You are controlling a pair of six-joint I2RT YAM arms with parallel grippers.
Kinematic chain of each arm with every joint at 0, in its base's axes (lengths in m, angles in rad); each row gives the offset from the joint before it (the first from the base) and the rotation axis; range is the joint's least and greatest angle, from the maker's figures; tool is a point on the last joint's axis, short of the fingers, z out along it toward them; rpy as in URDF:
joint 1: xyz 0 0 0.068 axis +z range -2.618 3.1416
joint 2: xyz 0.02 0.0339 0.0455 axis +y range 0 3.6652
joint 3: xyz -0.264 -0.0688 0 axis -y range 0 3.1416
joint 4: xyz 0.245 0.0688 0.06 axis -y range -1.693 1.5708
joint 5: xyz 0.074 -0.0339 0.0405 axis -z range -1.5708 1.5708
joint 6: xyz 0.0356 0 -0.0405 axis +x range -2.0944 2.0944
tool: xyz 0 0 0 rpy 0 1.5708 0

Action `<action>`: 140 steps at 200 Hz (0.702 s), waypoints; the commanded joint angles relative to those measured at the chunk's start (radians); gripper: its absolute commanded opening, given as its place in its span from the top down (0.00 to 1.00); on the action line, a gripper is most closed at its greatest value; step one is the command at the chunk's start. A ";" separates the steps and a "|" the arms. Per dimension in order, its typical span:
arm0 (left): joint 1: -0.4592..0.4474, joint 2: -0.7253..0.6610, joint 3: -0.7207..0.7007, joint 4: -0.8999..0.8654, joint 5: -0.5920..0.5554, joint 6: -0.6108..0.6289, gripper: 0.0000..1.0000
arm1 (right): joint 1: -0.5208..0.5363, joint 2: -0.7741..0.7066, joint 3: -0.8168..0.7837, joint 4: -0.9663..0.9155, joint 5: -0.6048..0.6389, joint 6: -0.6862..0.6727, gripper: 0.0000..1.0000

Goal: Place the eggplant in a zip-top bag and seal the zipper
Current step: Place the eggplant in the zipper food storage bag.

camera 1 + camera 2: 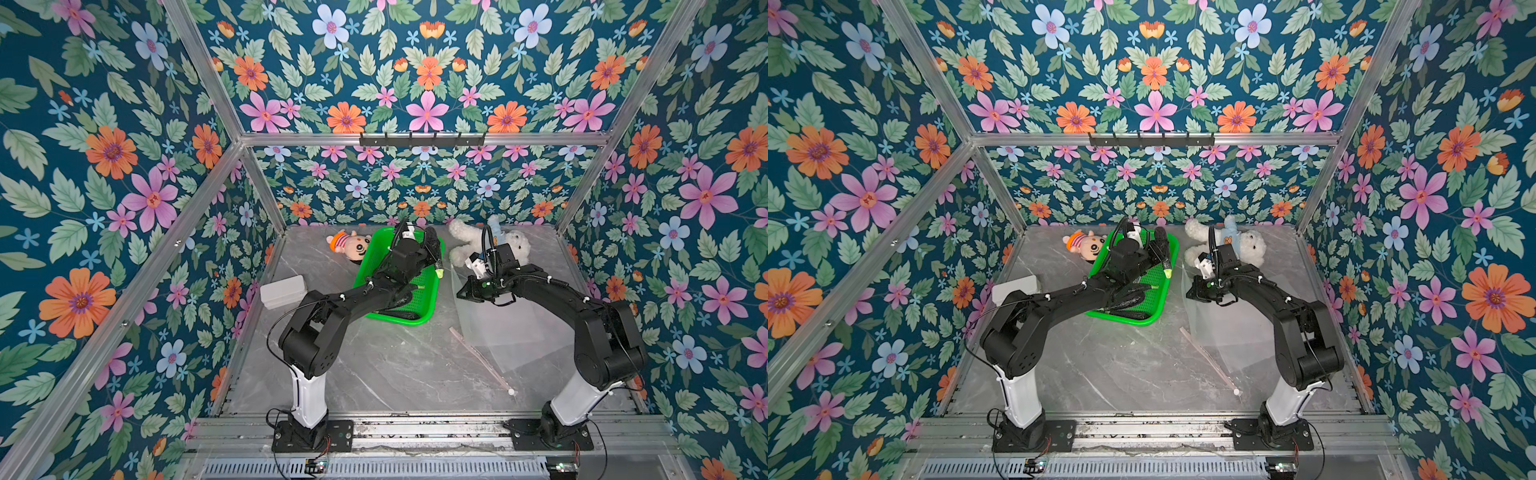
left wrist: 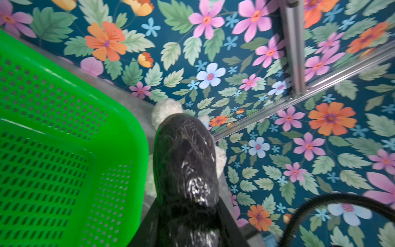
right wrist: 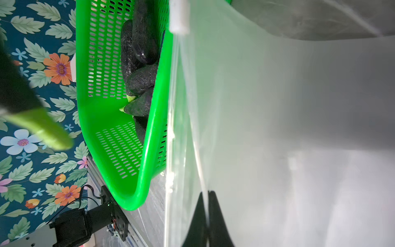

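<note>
The left gripper [image 2: 188, 218] is clamped on a long dark eggplant [image 2: 186, 154] by the rim of the green plastic basket [image 1: 419, 309]. The right gripper [image 3: 207, 216] pinches an edge of the see-through zip-top bag [image 1: 513, 328], which lies on the grey desk [image 1: 374, 374] at the basket's 3 o'clock. I think it is best to pull the bag wide open first, then slide the eggplant in slowly.

The eggplant [image 2: 186, 171] hides most of the white plush bear [image 2: 165, 109] and runs off the left wrist view's edge, while its green stem [image 3: 42, 128] shows only as a blur in the right wrist view.
</note>
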 commanded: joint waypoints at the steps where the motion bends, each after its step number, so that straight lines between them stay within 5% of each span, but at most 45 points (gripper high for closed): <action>1: -0.044 -0.014 -0.018 0.150 0.004 -0.006 0.66 | 0.000 0.005 0.004 0.024 -0.043 0.021 1.00; 140: -0.192 -0.021 -0.236 0.344 -0.190 0.157 0.68 | -0.056 -0.097 0.034 0.001 -0.128 0.102 1.00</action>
